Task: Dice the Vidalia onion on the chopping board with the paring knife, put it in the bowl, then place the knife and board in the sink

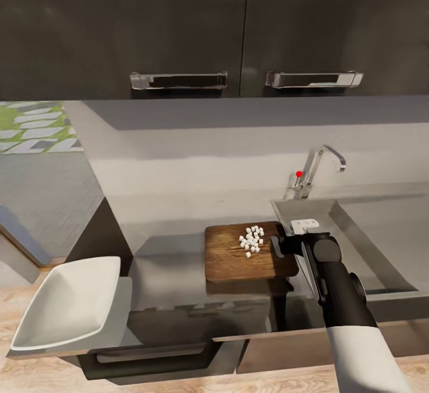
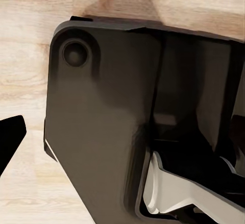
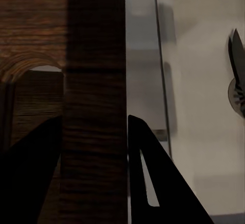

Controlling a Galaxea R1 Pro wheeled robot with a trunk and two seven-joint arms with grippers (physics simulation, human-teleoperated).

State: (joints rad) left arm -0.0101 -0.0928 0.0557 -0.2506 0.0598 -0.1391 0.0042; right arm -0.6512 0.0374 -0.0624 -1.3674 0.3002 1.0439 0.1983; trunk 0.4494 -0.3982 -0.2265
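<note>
- The board (image 1: 238, 256) is off the countertop (image 1: 173, 274), a shadow under it on the grey top; it sits left of the sink (image 1: 357, 244), its right end by the sink's left rim
- The right gripper (image 1: 279, 245) is at the board's right end, its arm coming up from the near right; in the right wrist view the board's edge (image 3: 94, 106) runs between the two dark fingers (image 3: 148, 183), which press on it from either side; the handle slot (image 3: 46, 70) shows beside that strip of wood
- Small white onion dice (image 1: 251, 240) lie in a loose heap on the board's far right part, close to the gripper
- The bowl (image 1: 68, 300) is at the near left, upright, standing on the countertop's left end, well apart from the board
- The tap (image 1: 319, 169) with its red knob (image 1: 298, 173) stands at the sink's far left corner
- In the right wrist view a dark pointed blade, seemingly the knife (image 3: 236, 55), lies in the sink near the drain (image 3: 236, 95)
- The left wrist view shows a dark part of the robot (image 2: 112, 112) over a wood floor (image 2: 25, 55); one dark fingertip (image 2: 10, 134) shows at the edge; I cannot tell whether those fingers are spread or together
</note>
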